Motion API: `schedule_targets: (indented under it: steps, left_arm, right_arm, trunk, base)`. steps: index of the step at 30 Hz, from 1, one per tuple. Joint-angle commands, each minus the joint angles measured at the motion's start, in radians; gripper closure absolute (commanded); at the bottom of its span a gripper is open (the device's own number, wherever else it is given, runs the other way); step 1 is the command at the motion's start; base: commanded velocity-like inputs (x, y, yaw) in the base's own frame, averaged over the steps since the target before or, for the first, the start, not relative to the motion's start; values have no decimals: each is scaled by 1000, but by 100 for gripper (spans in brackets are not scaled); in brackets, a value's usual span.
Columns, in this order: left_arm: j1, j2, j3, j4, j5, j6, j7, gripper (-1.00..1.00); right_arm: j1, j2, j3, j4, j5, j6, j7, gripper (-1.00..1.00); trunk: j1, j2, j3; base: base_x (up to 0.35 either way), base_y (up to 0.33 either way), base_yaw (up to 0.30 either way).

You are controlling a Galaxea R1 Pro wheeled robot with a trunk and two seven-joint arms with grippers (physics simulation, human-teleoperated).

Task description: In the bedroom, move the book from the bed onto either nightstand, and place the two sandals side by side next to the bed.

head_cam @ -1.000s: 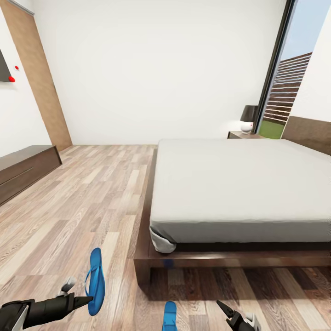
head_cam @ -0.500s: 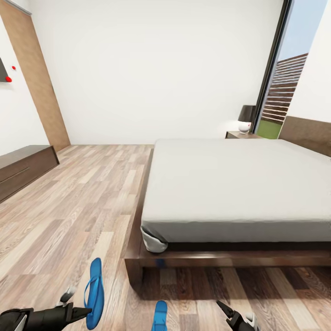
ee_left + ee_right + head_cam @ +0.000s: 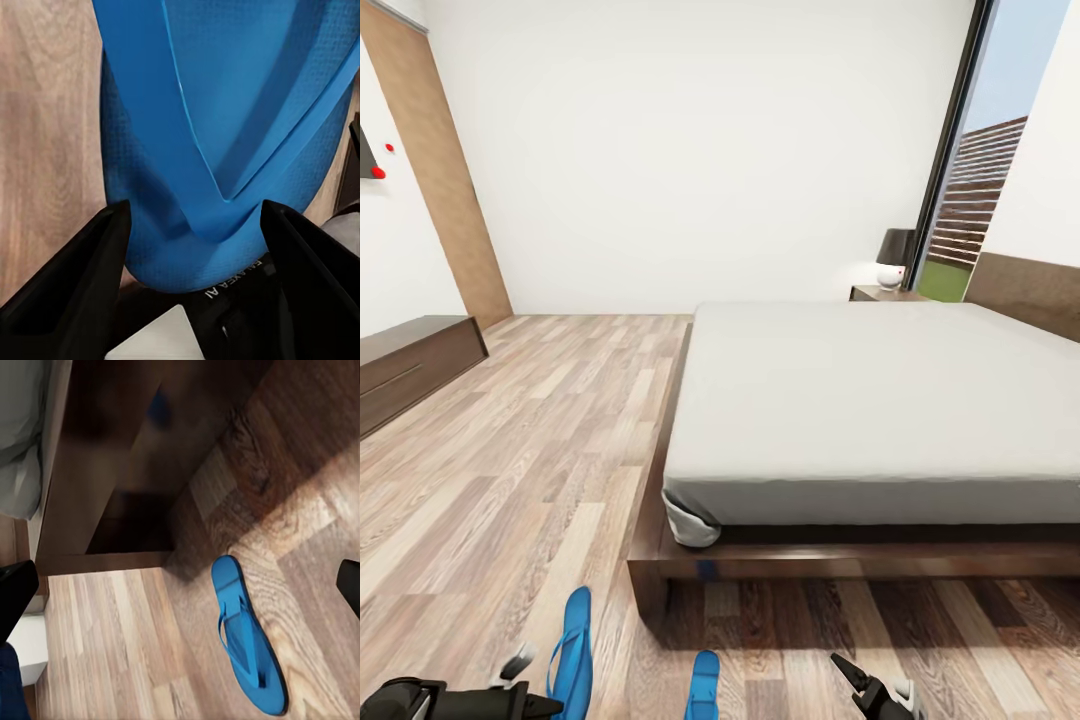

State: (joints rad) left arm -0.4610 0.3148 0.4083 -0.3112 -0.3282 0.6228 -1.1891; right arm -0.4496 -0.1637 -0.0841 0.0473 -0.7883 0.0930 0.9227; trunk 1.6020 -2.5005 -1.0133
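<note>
I've got one blue flip-flop clamped in my left gripper, toe end pinched between the two black fingers, sole running away from my wrist. From the head camera its long axis points roughly toward the far wall, along the side of the bed.

The second flip-flop lies flat on the wood floor, just off the dark corner of the bed frame, between my two arms. It runs nearly parallel to the one I hold, a little apart on the bed side.

My right gripper hangs with its fingers spread, holding nothing, near that floor sandal.

So I reckon the call is simple: lower mine beside it, toes the same way.
</note>
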Motion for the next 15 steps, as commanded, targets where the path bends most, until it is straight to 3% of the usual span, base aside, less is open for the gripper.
schedule_targets:
  steps: [1,15]
  left_arm:
    - [-1,-4,9,-1,-12,10,-3,100]
    - [-1,-11,12,-2,-13,11,0,100]
  right_arm:
    - [-1,0,-7,3,-2,10,5,-100]
    - [-1,1,-5,3,-2,8,5,-100]
  trunk:
    - [0,0,-1]
    - [0,0,-1]
  base:
    - [-1,-70,0]
    - [0,-211,0]
